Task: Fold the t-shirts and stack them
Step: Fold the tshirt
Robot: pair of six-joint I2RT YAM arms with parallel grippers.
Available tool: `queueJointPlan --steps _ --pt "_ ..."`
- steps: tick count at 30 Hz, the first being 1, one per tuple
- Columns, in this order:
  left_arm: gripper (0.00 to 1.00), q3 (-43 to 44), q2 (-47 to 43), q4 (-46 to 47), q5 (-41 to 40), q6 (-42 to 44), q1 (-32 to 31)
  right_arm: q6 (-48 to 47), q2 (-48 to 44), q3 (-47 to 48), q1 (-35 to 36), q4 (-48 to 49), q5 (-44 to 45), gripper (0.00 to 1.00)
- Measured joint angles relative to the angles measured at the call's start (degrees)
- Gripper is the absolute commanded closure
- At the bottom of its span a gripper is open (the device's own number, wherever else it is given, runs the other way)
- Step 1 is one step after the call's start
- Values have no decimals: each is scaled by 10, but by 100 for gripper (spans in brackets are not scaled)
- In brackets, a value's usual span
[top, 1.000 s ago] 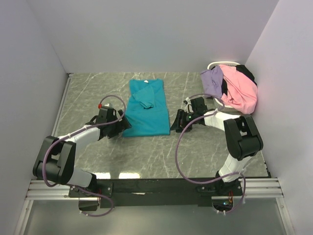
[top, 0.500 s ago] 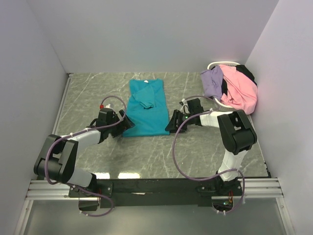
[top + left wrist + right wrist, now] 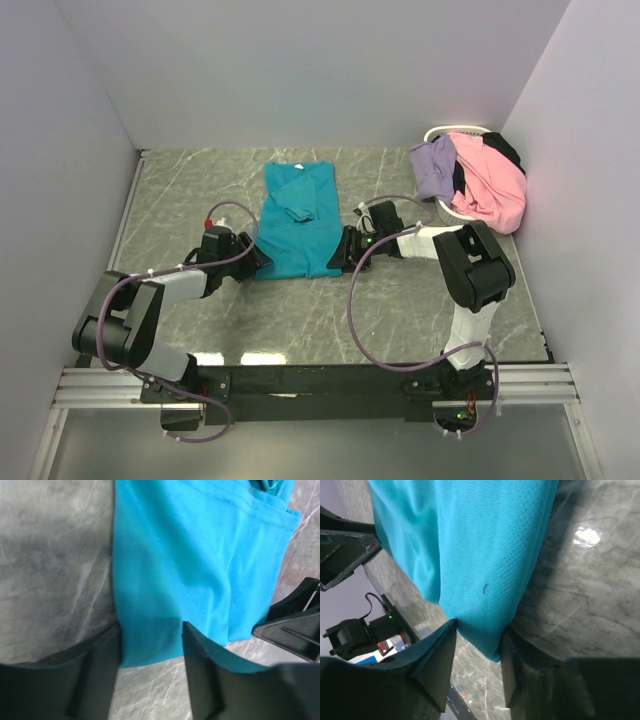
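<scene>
Jaws of left gripper (image 3: 150, 640) and right gripper (image 3: 477, 635) are narrowing, half open, around lower corners of flat teal cloth t-shirt (image 3: 295, 225) mid-frame; the fold is probably starting.

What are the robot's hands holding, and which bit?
The left gripper and right gripper each straddle a bottom hem corner of the teal t-shirt; whether they pinch it cannot be told.

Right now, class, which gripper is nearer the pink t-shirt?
Right. The right gripper is at the teal t-shirt's near right corner, the side facing the pink t-shirt. The left gripper is at the near left corner, farther away across that shirt.
</scene>
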Motion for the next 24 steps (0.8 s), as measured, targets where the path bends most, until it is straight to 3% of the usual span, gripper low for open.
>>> queueJointPlan --steps 3,5,6,7,8,9,11,24 --pt "66 -6 7 8 3 -7 0 2 0 -1 0 -1 8 62" --pt "80 -9 11 9 3 -9 -1 1 0 -1 0 -1 10 65" --pt "86 -9 14 8 3 -9 -1 2 1 -2 1 -1 12 72" --pt "99 -9 17 6 3 -10 -1 2 2 -2 1 -1 14 76" --pt "99 -9 19 6 3 -12 -1 -1 2 -2 1 -1 17 79" --pt "99 -9 19 5 5 -14 -1 -1 3 -3 1 -1 20 89" --pt "99 -5 19 3 7 -13 -2 -2 3 -4 1 -2 24 100" --pt "99 18 6 -74 5 0 -11 -10 -24 -27 1 -18 39 100"
